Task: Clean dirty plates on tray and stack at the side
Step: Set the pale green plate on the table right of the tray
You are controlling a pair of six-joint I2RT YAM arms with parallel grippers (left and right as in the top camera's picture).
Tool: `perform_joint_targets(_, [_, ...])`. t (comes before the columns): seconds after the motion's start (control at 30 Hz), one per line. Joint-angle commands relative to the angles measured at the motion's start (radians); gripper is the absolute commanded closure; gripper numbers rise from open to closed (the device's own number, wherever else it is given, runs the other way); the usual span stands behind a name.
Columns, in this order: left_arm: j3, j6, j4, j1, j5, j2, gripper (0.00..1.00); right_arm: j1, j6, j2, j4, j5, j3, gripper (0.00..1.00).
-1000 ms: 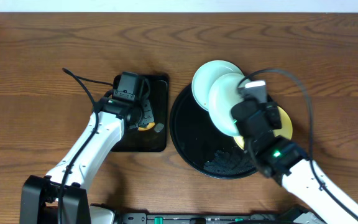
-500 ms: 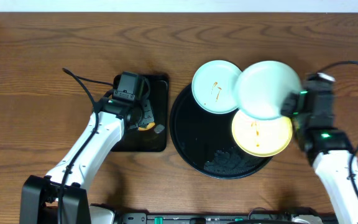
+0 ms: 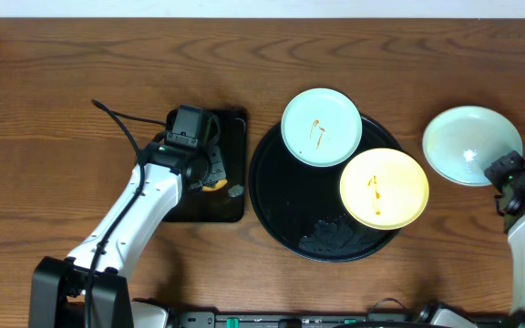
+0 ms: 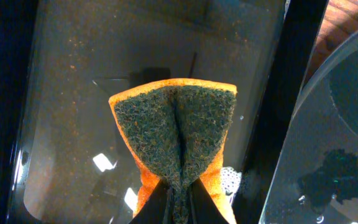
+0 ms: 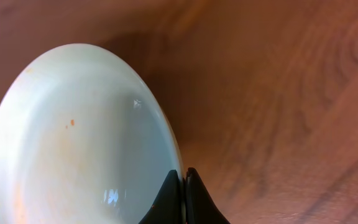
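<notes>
The round black tray [image 3: 276, 196] holds a bluish-white plate [image 3: 322, 128] with an orange smear, lying over its far rim, and a pale yellow plate [image 3: 383, 188] with a smear at its right. A second bluish-white plate [image 3: 470, 144] is out over the wood to the right of the tray. My right gripper [image 3: 501, 173] is shut on its near rim. In the right wrist view the jaws [image 5: 183, 182] pinch that plate [image 5: 73, 143], which shows tiny orange specks. My left gripper [image 3: 210, 179] is shut on an orange sponge [image 4: 176, 124], folded with its dark scouring side up.
The sponge hangs over a small rectangular black tray [image 3: 235, 137], wet and glossy [image 4: 61, 93], left of the round tray [image 4: 334, 87]. Foam and water [image 3: 335, 239] lie on the round tray's near part. The table's far edge meets a white wall.
My right arm has swung right, carrying the bluish-white plate from above the round tray out over the wood beside it, uncovering the yellow plate. The left arm and sponge have not moved.
</notes>
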Motion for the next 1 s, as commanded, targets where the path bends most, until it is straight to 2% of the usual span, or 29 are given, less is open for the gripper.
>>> perform_joint_targets(0.0, [0.002,0.018,-0.001,0.005,-0.001,0.002,0.93,-0.042,0.016,0.063,0.018,-0.015,0.02,0.99])
perform_joint_targets(0.3, [0.002,0.018,-0.001,0.005,-0.001,0.002,0.92,-0.096,0.016,0.185,0.062,-0.028,0.02,0.98])
perform_joint_targets(0.33, [0.002,0.018,-0.001,0.005,-0.001,0.002,0.93,-0.095,0.016,0.184,0.064,-0.046,0.02,0.92])
perform_joint_targets(0.37, [0.002,0.018,-0.001,0.005,-0.001,0.002,0.93,-0.095,0.016,0.181,0.07,-0.08,0.02,0.8])
perform_joint_targets(0.4, [0.002,0.018,-0.001,0.005,-0.001,0.002,0.92,-0.095,0.014,0.178,0.074,-0.125,0.02,0.7])
perform_joint_targets(0.43, [0.002,0.018,-0.001,0.005,-0.001,0.002,0.93,-0.095,-0.004,0.175,0.079,-0.192,0.02,0.67])
perform_joint_targets(0.57, [0.002,0.018,-0.001,0.005,-0.001,0.002,0.93,-0.087,-0.126,0.173,0.06,-0.611,0.02,0.62])
perform_joint_targets(0.67, [0.002,0.018,-0.001,0.005,-0.001,0.002,0.92,-0.06,-0.192,0.173,-0.044,-0.779,0.02,0.6])
perform_joint_targets(0.83, [0.002,0.018,-0.001,0.005,-0.001,0.002,0.93,0.016,-0.342,0.173,-0.26,-0.755,0.019,0.57])
perform_joint_targets(0.97, [0.002,0.018,-0.001,0.005,-0.001,0.002,0.93,0.082,-0.352,0.174,-0.367,-0.599,0.018,0.58])
